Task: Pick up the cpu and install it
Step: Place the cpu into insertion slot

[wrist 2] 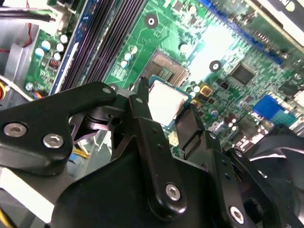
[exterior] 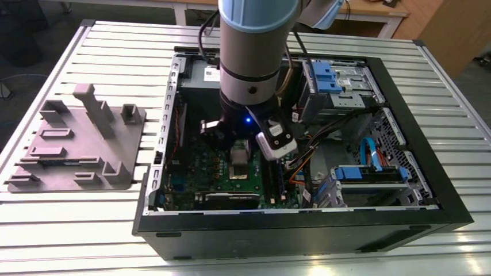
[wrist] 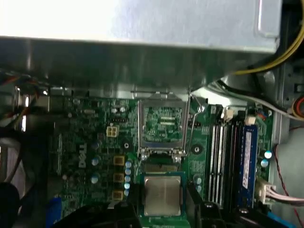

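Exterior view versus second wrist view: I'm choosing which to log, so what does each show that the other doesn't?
The exterior view alone shows the open black computer case, the grey plastic fixture plate at that view's left, and the slatted metal table. The second wrist view alone shows the small square silvery-topped cpu between the black gripper's fingers, beside the bare socket. Both show the green motherboard.

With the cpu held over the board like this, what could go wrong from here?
1. The gripper holds the cpu by its edges just short of the open socket; coming down off-square may bend contacts.
2. The raised socket frame stands close and may get clipped.
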Motion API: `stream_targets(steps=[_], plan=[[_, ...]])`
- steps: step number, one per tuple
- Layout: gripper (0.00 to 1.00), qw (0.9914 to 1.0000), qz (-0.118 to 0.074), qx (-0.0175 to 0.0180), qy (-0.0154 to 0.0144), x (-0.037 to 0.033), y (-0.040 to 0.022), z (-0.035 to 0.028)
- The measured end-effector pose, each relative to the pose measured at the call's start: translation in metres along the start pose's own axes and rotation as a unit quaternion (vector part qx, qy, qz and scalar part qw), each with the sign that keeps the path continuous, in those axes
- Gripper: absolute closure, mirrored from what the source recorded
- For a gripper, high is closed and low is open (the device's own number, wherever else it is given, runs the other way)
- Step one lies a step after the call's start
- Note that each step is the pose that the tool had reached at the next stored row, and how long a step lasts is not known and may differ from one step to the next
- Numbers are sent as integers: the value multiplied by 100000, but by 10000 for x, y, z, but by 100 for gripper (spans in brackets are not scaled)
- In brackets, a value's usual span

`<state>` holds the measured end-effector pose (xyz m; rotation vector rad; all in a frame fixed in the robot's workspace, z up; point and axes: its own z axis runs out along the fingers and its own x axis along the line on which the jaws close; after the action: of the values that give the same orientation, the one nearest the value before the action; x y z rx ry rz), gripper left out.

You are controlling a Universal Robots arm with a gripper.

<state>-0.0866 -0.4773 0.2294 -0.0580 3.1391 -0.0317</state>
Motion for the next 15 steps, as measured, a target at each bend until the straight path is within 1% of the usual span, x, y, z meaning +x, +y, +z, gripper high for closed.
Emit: stream_targets(steps=[1,2,3,5,13,15], plan=[[53,99999,247,221,6,-1,0,4],[53,99997,667,302,19,-2,1,9],[53,99995,934,310,25,-7,2,16],[53,99991,1303,304,30,-18,2,52],[53,99990,1402,294,33,-16,-19,198],[53,99990,1397,312,42,-16,-31,221]])
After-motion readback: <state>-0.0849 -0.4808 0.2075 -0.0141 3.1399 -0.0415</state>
